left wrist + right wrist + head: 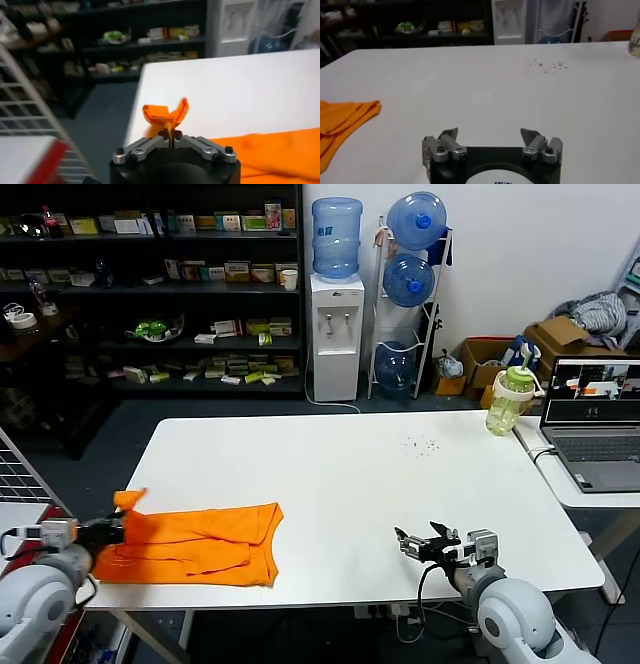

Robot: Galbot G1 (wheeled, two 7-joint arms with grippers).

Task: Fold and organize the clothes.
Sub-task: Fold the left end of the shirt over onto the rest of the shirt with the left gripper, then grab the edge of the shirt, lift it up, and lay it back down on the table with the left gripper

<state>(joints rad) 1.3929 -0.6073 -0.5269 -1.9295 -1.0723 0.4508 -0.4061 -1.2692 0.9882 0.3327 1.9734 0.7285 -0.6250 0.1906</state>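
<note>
While the orange T-shirt (pixel 195 544) lies flattened and already partly folded at the seven o'clock corner of the white table (pixel 350 484), one corner of it is pinched up off the surface, and that raised tuft tells the story. The left gripper (pixel 108 530) sits at the shirt's nine o'clock edge, jaws clamped tight on the fabric; in its wrist view the cloth (pixel 165 114) sprouts up from between the closed fingers (pixel 145 146) like a little flame. I'd say it holds the corner high so the layer can be carried across the body of the shirt without dragging. The rest of the garment stays flat on the table, its far end pointing toward three o'clock.

Out at five o'clock, well apart from the shirt, the right gripper (pixel 432 544) hovers low over bare tabletop with its jaws spread wide and nothing between them, apparently waiting its turn. Beyond, at two o'clock, a green-lidded bottle (pixel 510 398) stands near the table edge, beside a laptop (pixel 590 424) on the neighbouring desk, both clear of the work.
</note>
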